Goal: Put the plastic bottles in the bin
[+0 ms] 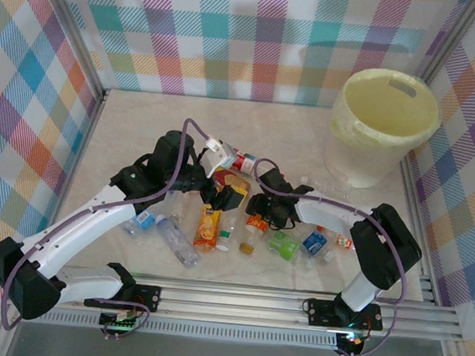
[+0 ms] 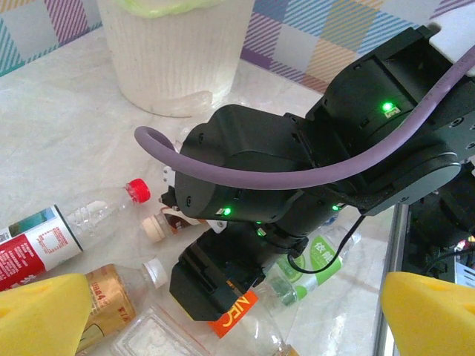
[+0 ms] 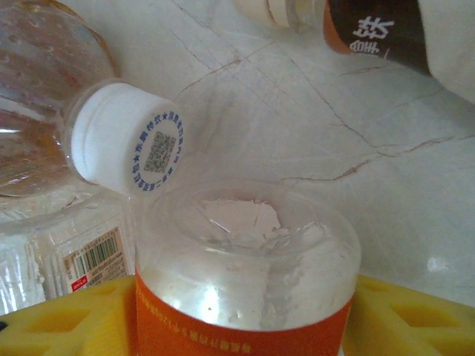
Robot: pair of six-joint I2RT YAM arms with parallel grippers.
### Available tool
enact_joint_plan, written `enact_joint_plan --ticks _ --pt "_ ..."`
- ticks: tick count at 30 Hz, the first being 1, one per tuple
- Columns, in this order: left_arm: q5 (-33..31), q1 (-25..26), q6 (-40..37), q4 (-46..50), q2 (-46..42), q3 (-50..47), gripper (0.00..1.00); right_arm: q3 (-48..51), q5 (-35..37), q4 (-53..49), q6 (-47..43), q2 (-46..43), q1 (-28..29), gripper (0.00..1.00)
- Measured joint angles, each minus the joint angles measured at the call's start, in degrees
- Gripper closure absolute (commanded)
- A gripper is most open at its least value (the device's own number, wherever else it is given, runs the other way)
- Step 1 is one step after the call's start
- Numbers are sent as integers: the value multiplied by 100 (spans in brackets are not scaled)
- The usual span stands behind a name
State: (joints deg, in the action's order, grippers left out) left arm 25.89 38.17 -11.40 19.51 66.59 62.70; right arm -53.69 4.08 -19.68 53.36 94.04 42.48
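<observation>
My right gripper (image 3: 237, 322) is shut on an orange-labelled clear bottle (image 3: 245, 252), its base pointing toward the wrist between the yellow pads (image 3: 67, 315). From above, this gripper (image 1: 256, 207) sits low in the bottle pile with that bottle (image 1: 255, 224) under it. My left gripper (image 1: 227, 177) hovers just beside it, open, its pads (image 2: 41, 311) spread wide with nothing held. It looks down on the right gripper and the orange label (image 2: 239, 315). The pale yellow bin (image 1: 386, 117) stands at the back right, apart from both grippers. Several more bottles lie around.
A red-labelled bottle (image 2: 37, 245), a brown-labelled one (image 2: 107, 297) and a green-labelled one (image 2: 323, 263) lie close to the grippers. A white-capped bottle (image 3: 126, 141) touches the held one. Checked walls enclose the table; a metal rail (image 1: 234, 300) runs along the near edge.
</observation>
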Motion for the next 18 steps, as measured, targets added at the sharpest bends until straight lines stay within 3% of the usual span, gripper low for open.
enact_joint_plan --ticks 7,18 --pt "15 0 -44 -24 -2 -11 0 81 66 63 -26 -98 26 38" --pt "11 0 22 -273 -26 -175 0 238 308 63 -518 -1244 26 42"
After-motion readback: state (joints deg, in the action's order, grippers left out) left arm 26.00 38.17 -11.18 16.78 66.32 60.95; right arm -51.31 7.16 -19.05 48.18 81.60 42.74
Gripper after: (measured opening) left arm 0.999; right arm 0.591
